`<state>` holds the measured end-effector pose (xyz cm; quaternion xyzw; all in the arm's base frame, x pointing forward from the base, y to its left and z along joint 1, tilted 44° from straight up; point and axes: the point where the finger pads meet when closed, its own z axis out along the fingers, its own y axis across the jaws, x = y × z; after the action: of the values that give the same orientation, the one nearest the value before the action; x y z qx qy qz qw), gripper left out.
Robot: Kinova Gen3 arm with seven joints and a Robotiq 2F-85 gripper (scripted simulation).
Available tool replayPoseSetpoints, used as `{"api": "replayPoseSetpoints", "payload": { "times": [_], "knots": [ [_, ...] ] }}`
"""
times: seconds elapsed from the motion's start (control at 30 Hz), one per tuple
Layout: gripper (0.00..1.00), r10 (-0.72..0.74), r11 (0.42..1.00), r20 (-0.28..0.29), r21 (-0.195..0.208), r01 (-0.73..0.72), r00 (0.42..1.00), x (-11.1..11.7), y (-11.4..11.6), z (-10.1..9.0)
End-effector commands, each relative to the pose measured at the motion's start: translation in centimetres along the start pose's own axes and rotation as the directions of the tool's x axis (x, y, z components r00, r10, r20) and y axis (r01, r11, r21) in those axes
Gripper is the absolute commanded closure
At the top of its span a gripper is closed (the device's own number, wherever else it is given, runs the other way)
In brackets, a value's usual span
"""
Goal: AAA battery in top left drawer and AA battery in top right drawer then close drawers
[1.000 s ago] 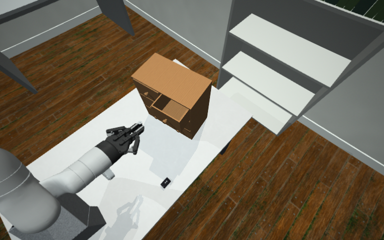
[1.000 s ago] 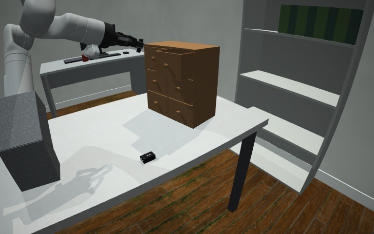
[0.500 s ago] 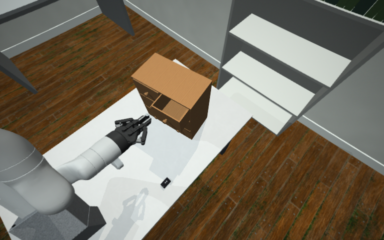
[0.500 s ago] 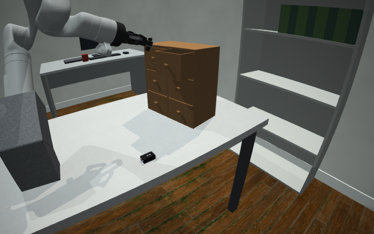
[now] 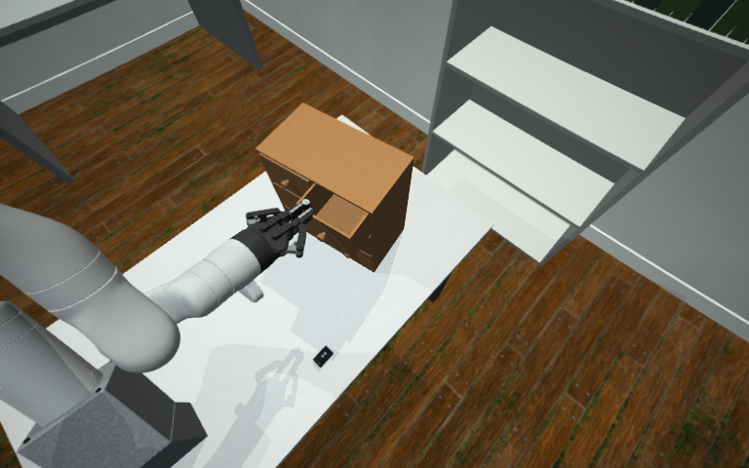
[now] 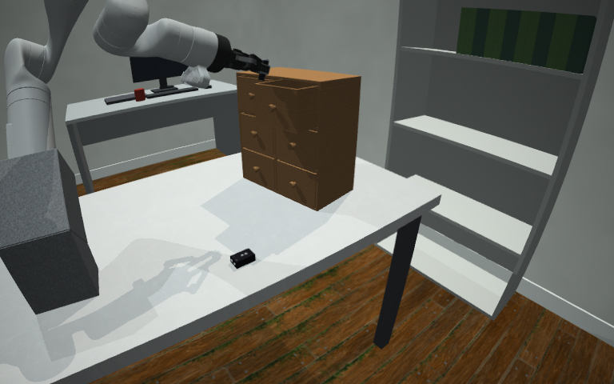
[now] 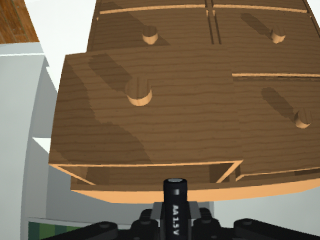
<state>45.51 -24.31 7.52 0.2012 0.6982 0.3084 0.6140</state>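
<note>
In the wrist view, your gripper (image 5: 304,208) (image 6: 265,71) (image 7: 175,215) grips the AA battery (image 7: 175,205); your arm (image 5: 213,278) (image 6: 181,40) reaches from the left, its pincer beside the open top-right drawer (image 5: 342,215) (image 6: 289,97) (image 7: 145,107).

The end effector (image 5: 302,212) (image 6: 265,71) (image 7: 175,215) has moved nearer the open drawer (image 5: 343,215) (image 6: 289,106) (image 7: 145,115).
</note>
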Motion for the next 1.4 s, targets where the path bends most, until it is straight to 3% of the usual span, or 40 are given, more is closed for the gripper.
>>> {"api": "replayPoseSetpoints", "payload": {
  "times": [0.0,0.47,1.37],
  "knots": [
    [0.91,-0.009,1.0,-0.004,-0.007,0.009,1.0,-0.3,0.3,0.7],
    [0.91,-0.009,1.0,-0.004,-0.007,0.009,1.0,-1.4,0.3,3.9],
    [0.91,-0.009,1.0,-0.004,-0.007,0.009,1.0,-1.5,0.3,4.3]
  ]
}}
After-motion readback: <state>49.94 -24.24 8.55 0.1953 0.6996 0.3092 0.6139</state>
